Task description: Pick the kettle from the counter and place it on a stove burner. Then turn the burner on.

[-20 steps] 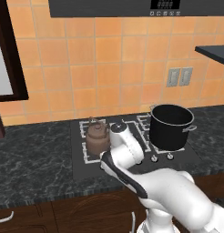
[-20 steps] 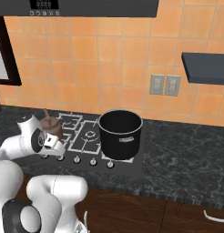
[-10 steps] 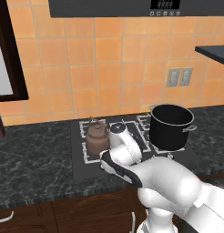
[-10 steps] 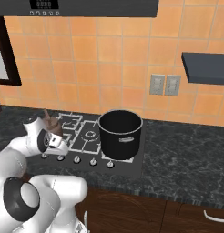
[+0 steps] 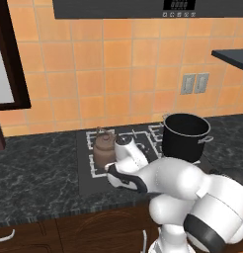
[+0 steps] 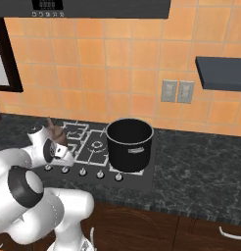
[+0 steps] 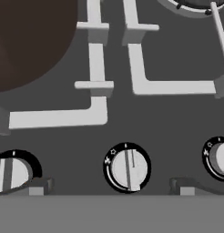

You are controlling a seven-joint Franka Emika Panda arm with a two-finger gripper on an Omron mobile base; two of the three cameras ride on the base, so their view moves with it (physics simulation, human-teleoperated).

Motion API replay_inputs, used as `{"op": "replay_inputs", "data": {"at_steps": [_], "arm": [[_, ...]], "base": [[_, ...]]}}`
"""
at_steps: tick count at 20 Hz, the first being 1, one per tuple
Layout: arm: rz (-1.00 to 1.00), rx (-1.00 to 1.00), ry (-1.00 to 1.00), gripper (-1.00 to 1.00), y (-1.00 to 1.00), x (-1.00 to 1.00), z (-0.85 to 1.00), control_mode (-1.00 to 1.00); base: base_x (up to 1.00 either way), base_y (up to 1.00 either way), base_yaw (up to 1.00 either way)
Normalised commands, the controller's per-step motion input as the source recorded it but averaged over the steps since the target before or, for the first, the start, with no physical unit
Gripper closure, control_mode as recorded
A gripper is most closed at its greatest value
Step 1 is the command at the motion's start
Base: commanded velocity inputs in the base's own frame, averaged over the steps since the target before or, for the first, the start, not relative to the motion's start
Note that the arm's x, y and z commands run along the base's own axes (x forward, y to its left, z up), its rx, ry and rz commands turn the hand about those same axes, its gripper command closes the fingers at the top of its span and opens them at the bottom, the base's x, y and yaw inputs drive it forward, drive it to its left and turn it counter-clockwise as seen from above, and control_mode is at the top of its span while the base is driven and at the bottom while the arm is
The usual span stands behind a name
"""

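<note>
Two rear base views sharing cooktop [image 5: 84, 183]; hand view (close) above knobs [image 7: 127, 167]

Matt brown kettle [image 5: 102, 151]; silver-grey metal grate [image 7: 98, 73] on smooth black glass; marbled stone tabletop [image 5: 39, 170]; glossy black pot [image 6: 129, 144].

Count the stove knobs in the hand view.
3: one knob at centre bottom, one at the left edge, one cut off at the right edge. More may lie outside the frame.

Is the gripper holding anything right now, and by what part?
Nothing is held. The gripper is open above the stove knobs, and the kettle sits on its burner, untouched.
</note>
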Motion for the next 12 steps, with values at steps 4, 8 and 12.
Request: {"op": "replay_inputs", "data": {"at_steps": [4, 8, 12], "arm": [[0.00, 0.00, 0.00, -1.00, 0.23, 0.14, -0.09, -1.00], [0.00, 0.00, 0.00, -1.00, 0.18, 0.09, -0.19, -1.00], [0.00, 0.00, 0.00, -1.00, 0.15, 0.07, -0.19, -1.00]], "base": [[0.00, 0.00, 0.00], [0.00, 0.00, 0.00], [0.00, 0.00, 0.00]]}}
